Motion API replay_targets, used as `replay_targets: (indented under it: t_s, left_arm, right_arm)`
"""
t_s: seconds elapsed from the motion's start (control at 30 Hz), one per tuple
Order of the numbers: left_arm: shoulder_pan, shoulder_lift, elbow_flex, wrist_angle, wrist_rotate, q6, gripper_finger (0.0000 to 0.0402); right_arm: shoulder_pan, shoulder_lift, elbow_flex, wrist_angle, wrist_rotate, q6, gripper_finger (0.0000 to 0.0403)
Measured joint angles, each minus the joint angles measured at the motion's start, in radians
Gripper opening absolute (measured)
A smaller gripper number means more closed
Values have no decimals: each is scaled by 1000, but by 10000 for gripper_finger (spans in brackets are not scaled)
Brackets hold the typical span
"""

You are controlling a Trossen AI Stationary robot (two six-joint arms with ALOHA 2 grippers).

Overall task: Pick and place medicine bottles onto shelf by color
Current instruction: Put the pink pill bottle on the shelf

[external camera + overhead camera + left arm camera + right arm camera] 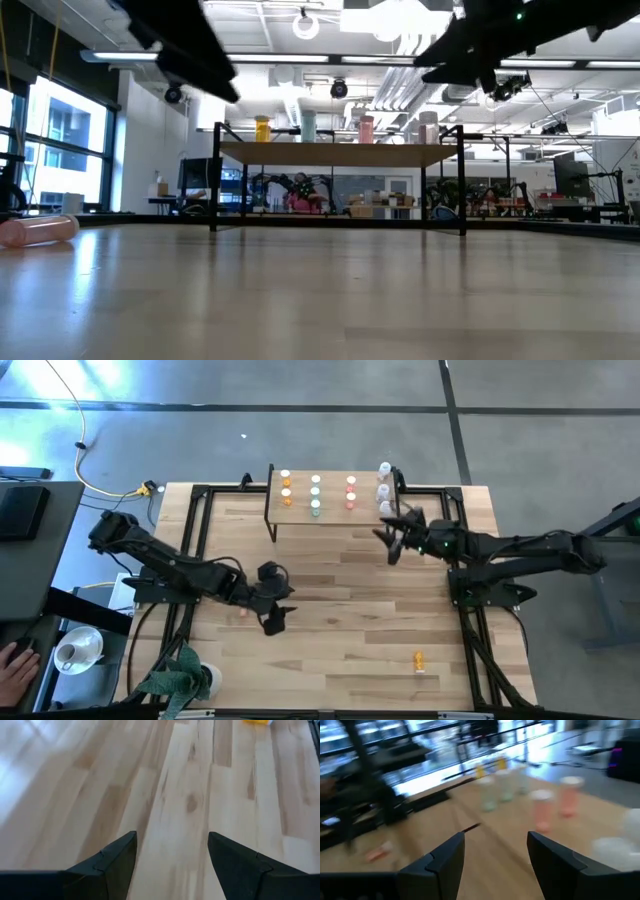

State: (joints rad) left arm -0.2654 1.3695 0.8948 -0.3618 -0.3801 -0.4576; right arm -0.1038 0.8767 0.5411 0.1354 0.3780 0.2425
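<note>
The shelf (333, 518) stands at the table's far middle. Medicine bottles stand on it in rows by color: orange (286, 487), green (315, 494), red (351, 492) and white (384, 487). They also show in the right wrist view, e.g. a pink one (542, 812). A pink bottle (40, 230) lies on its side on the table left of my left gripper (275, 618), which is open and empty over the table's middle left (172, 837). An orange bottle (419, 659) lies near the front right. My right gripper (392, 543) is open and empty (496, 837), by the shelf's near right corner.
Black frame rails (200, 520) run along the table's left and right sides. A potted plant (185, 680) stands at the front left corner. Off the table at the left are a cup (78, 650) and a person's hand (15, 660).
</note>
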Motion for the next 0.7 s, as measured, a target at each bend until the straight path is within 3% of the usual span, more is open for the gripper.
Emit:
replay_targets:
  t_s: [0.27,0.7]
  left_arm:
    - [-127,4,0,-203,-39,-254,231]
    - [-275,6,-1,-520,-81,-800,230]
  right_arm:
    - [170,6,0,83,7,-53,206]
    - [280,8,0,190,8,-154,206]
